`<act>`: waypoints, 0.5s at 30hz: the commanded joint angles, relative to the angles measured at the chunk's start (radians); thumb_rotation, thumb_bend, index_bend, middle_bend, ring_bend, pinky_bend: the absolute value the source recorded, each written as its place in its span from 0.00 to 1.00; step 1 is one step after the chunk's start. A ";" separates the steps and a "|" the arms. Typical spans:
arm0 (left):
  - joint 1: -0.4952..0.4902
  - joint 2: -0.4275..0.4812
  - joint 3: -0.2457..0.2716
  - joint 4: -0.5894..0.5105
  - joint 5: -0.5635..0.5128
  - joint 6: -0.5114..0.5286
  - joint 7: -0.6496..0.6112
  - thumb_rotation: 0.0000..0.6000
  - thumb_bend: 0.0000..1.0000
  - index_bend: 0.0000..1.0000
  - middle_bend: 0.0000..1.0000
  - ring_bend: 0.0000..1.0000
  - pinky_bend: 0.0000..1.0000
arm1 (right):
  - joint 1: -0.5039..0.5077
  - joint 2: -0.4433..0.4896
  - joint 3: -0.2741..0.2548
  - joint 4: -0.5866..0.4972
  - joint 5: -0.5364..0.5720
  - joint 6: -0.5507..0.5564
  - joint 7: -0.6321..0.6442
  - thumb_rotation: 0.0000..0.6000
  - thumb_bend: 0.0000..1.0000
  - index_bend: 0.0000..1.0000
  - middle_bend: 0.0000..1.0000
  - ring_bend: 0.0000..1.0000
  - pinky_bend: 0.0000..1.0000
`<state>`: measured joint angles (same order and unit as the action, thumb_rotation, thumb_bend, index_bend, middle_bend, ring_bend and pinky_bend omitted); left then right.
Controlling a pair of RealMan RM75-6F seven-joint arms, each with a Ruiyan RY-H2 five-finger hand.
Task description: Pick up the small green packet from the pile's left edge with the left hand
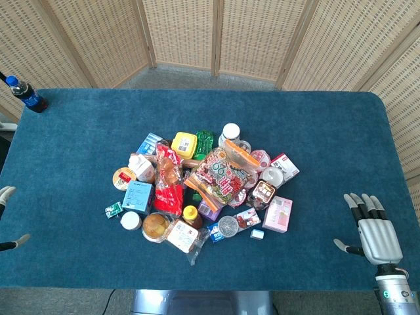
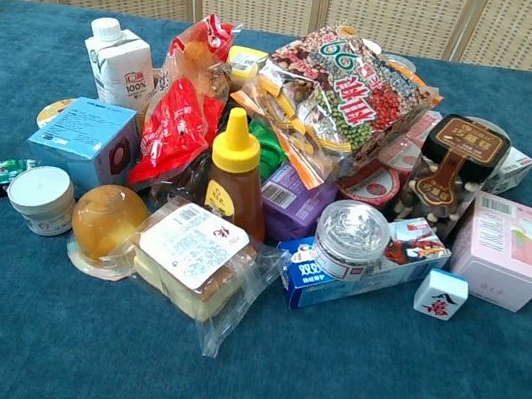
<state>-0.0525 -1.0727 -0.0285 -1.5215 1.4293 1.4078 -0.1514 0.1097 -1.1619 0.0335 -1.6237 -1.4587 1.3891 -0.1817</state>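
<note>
The small green packet point(image 1: 113, 210) lies flat on the blue cloth at the pile's left edge, just left of a white-lidded jar point(image 1: 130, 220). The chest view shows the green packet point(image 2: 5, 173) beside the same jar point(image 2: 39, 199), left of a light blue box point(image 2: 84, 140). My left hand point(image 1: 8, 220) shows only as fingertips at the left edge of the head view, far left of the packet, holding nothing. My right hand point(image 1: 374, 231) hovers open near the table's front right, fingers spread, well away from the pile.
The pile point(image 1: 203, 187) of snacks, jars and boxes fills the table's middle. A dark soda bottle point(image 1: 26, 96) stands at the far left corner. Blue cloth point(image 1: 59, 164) lies between my left hand and the packet. Woven screens stand behind.
</note>
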 commanded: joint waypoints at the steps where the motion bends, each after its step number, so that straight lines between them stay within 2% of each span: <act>1: 0.000 -0.002 0.001 0.002 0.000 -0.002 -0.001 1.00 0.03 0.00 0.00 0.00 0.00 | 0.000 0.000 0.000 0.001 0.001 -0.001 0.001 0.82 0.00 0.00 0.00 0.00 0.00; 11: -0.043 -0.027 -0.007 0.006 0.002 -0.057 0.018 1.00 0.02 0.00 0.00 0.00 0.00 | -0.001 0.001 0.000 -0.003 0.000 0.002 -0.003 0.81 0.00 0.00 0.00 0.00 0.00; 15: -0.097 -0.053 -0.009 -0.005 -0.030 -0.162 0.065 1.00 0.02 0.00 0.00 0.00 0.00 | 0.000 0.001 0.001 -0.002 0.003 -0.001 -0.005 0.81 0.00 0.00 0.00 0.00 0.00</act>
<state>-0.1166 -1.1094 -0.0351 -1.5168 1.4203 1.3038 -0.1175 0.1095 -1.1611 0.0340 -1.6257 -1.4556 1.3882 -0.1868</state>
